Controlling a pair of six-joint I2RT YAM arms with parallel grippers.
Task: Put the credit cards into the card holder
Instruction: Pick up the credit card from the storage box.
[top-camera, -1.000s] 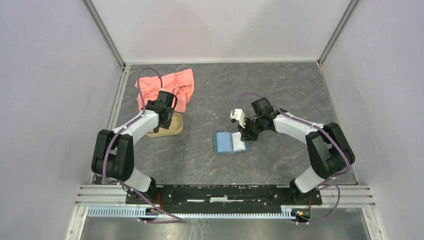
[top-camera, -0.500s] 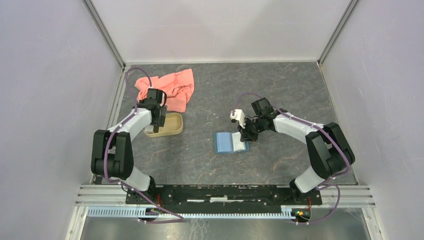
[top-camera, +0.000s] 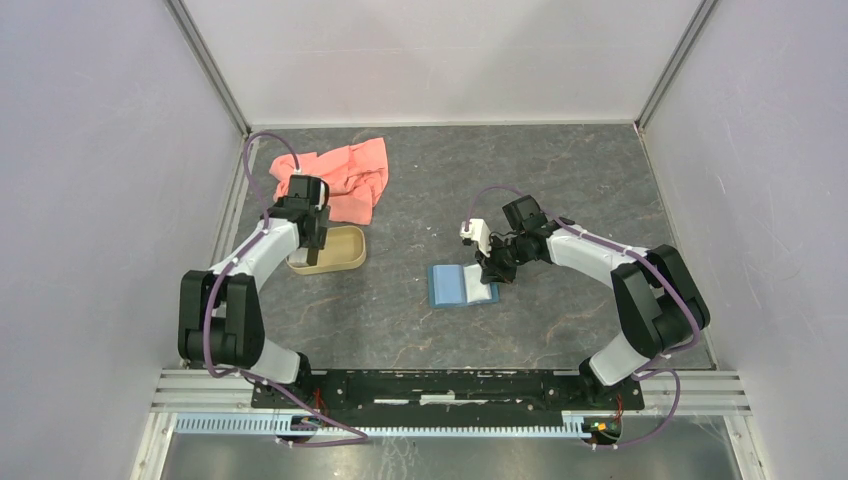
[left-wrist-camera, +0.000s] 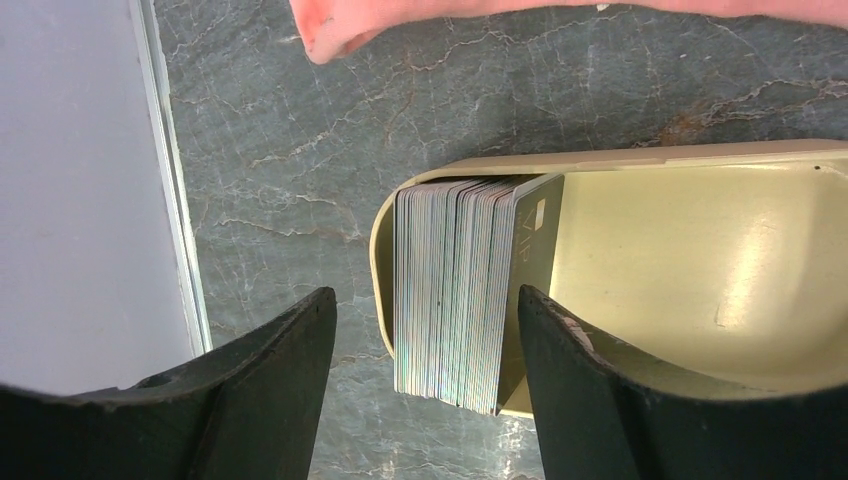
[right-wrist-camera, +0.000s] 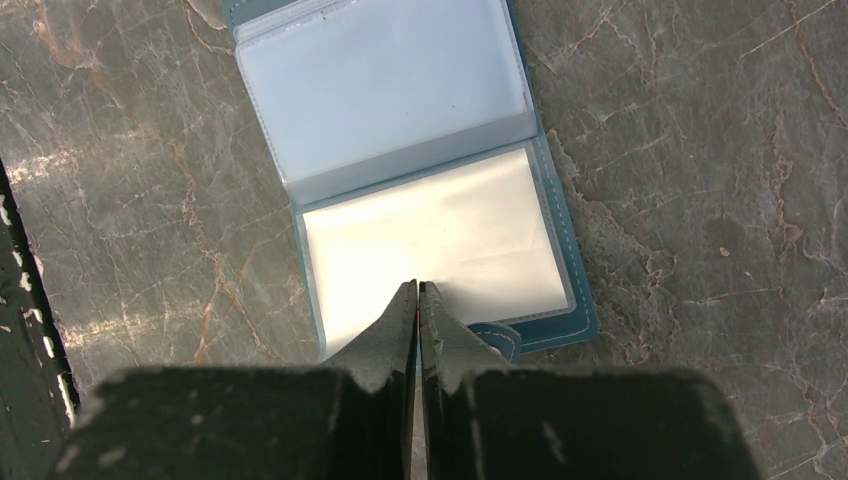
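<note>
A stack of several credit cards (left-wrist-camera: 455, 290) stands on edge in the left end of a tan oval dish (left-wrist-camera: 700, 155); the rightmost card is dark. My left gripper (left-wrist-camera: 425, 295) is open above the stack, one finger on each side, touching nothing. In the top view it (top-camera: 312, 242) hangs over the dish (top-camera: 345, 255). The teal card holder (right-wrist-camera: 570, 325) lies open on the table, with clear pockets over a light blue and a pale inside. My right gripper (right-wrist-camera: 417, 286) is shut, its tips on the pale near pocket beside the snap tab (right-wrist-camera: 495, 335). The holder also shows in the top view (top-camera: 455, 285).
A salmon-pink cloth (top-camera: 345, 175) lies crumpled behind the dish, and its edge shows in the left wrist view (left-wrist-camera: 330, 20). The left wall's metal rail (left-wrist-camera: 170, 200) runs close beside the dish. White walls enclose the dark stone table (top-camera: 580, 190) on three sides.
My left gripper has moved left and back, from the dish's middle to over its left end. The right arm and the card holder have not moved.
</note>
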